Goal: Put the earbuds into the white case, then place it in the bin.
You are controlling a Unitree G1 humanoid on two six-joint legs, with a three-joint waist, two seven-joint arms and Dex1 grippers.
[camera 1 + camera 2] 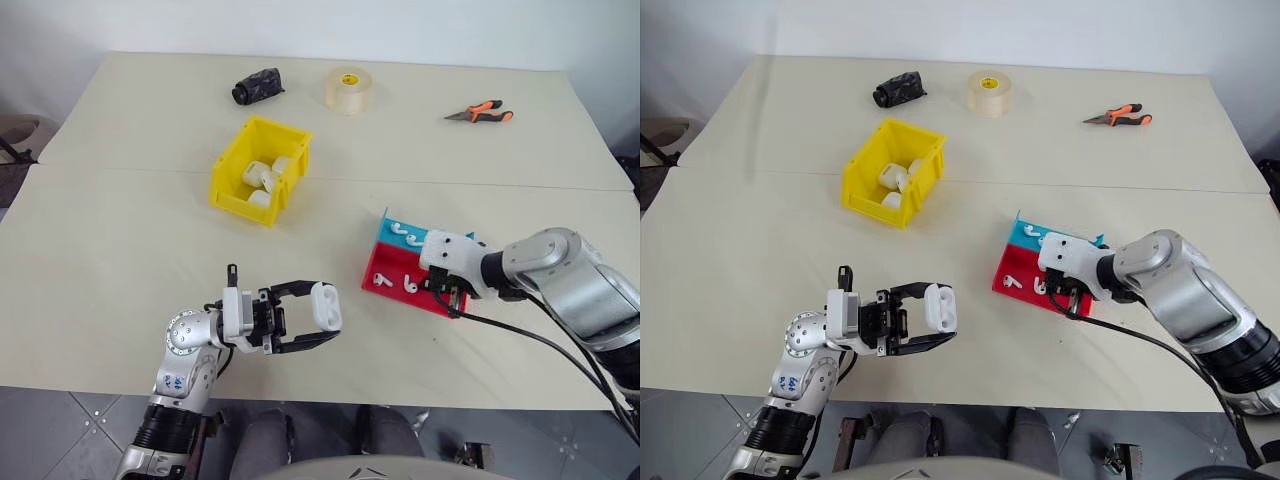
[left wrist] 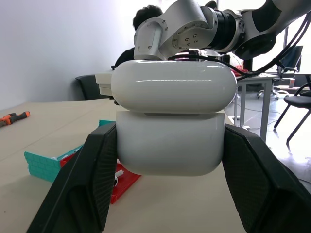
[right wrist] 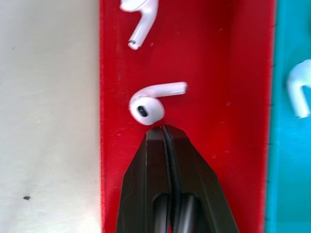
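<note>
The left gripper [image 1: 322,325] is clamped on the white case [image 1: 326,305], held up over the near edge of the table [image 1: 120,230]; its lid is wide open. The right gripper [image 3: 165,130] is pinched fully closed with nothing between its tips, sitting just beside one earbud [image 3: 153,102] on the red half of the tray [image 3: 218,73]. More earbuds [image 1: 408,236] lie on the blue half. The yellow bin [image 1: 258,168] sits farther back, with white cases inside.

Beige table [image 1: 120,260] — yellow bin [image 1: 232,170], tape roll [image 1: 349,90], pliers [image 1: 480,112], black pouch [image 1: 258,86], red-and-blue tray [image 1: 385,262]
</note>
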